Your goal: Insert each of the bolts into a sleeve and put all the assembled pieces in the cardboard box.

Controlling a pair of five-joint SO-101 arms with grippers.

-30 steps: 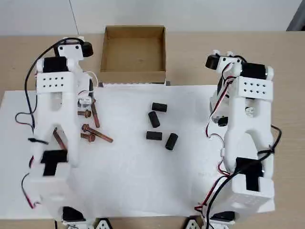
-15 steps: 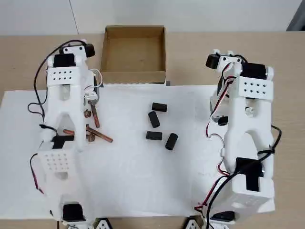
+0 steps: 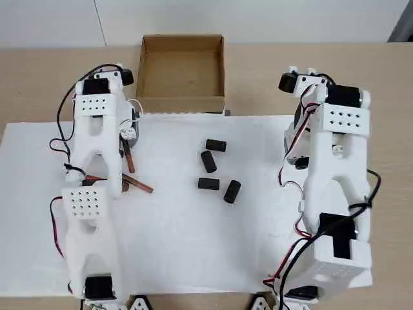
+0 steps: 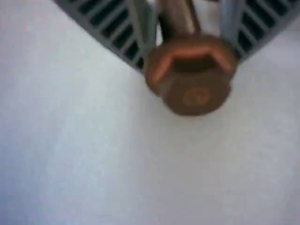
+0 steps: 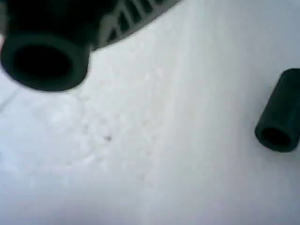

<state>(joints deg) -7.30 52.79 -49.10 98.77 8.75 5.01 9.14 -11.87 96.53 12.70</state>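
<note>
The left gripper (image 4: 185, 28) is pinching a copper-coloured hex-head metal bolt (image 4: 190, 77) by its shank. The flanged head stands clear of the grey ribbed fingers (image 4: 112, 33), just above the white paper sheet (image 3: 193, 245) that covers the tan wooden surface (image 3: 39, 71). Gripping the shank rather than the head looks meant to stop the bolt swivelling, though how much shank is left free beyond the fingers cannot be told. The right gripper (image 3: 298, 158), at the right edge of the sheet, is pressed onto a short black tubular sleeve (image 5: 44, 58). It holds the sleeve by its side wall so that the open bore faces out unobstructed, which I judge is how to present it for a bolt to enter. The two arms are well apart, so the mating is not yet begun and the task looks to be at its first pairing. Four loose black sleeves (image 3: 208, 183) lie clustered mid-sheet, within range of either arm. Spare bolts (image 3: 139, 185) lie on the left beside the left arm, probably so that arm feeds from its own stock. The open brown cardboard box (image 3: 182, 71) sits at the far edge between the arms, where either could drop a finished piece.
</note>
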